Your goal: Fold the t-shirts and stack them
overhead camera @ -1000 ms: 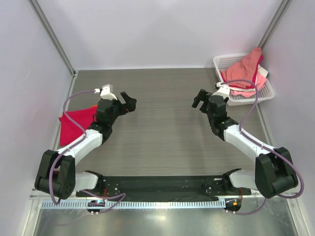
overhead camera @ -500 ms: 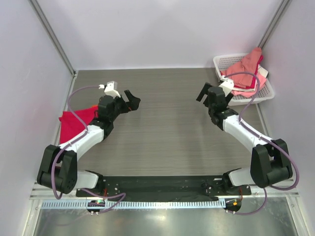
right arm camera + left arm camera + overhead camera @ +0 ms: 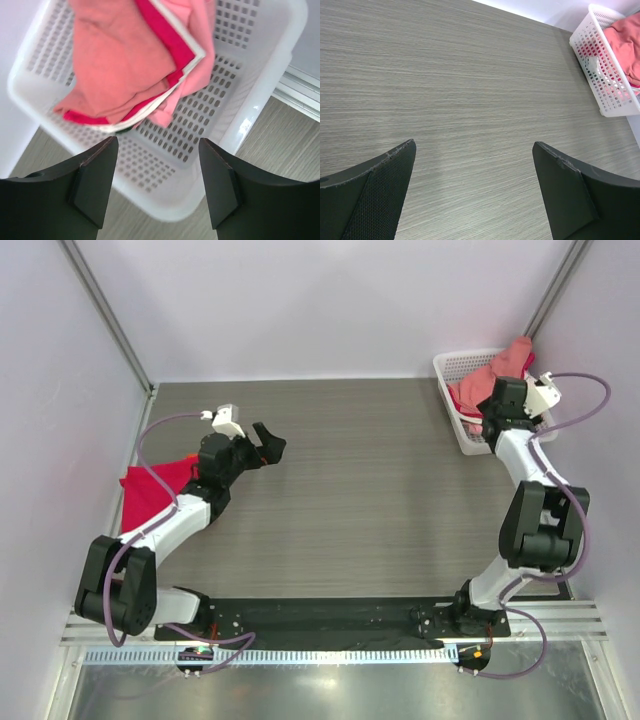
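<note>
The right arm has swung all the way over from mid-table to the far right corner, so the right tool [image 3: 497, 400] now hangs over the white mesh basket [image 3: 470, 353]. The left arm has barely shifted from half a second ago.

The right wrist view looks straight down into the basket [image 3: 165, 200]. The right tool [image 3: 157, 141] has its jaws apart with nothing between them, above the near side of the basket, and it isn't touching any cloth. The bundle inside is bunched up: a salmon-pink t-shirt [image 3: 115, 65] on top, a crimson-red t-shirt [image 3: 170, 40] poking out under it, and a paler pink fold [image 3: 200, 30] toward the right side (there's a white edge in there too, can't tell what it belongs to). From the top view the salmon-pink t-shirt [image 3: 510, 360] sticks up over the basket's far rim.

The left tool [image 3: 270, 443] is over the grey wood-grain tabletop [image 3: 350, 470], left of centre. Its jaws are spread wide and it has hold of nothing; the left wrist view shows only bare tabletop between the fingers of the left tool [image 3: 474, 146], with the basket [image 3: 607, 85] off in the corner.

Another red t-shirt [image 3: 150, 490] lies on the tabletop at the left edge, partly under the left arm.
</note>
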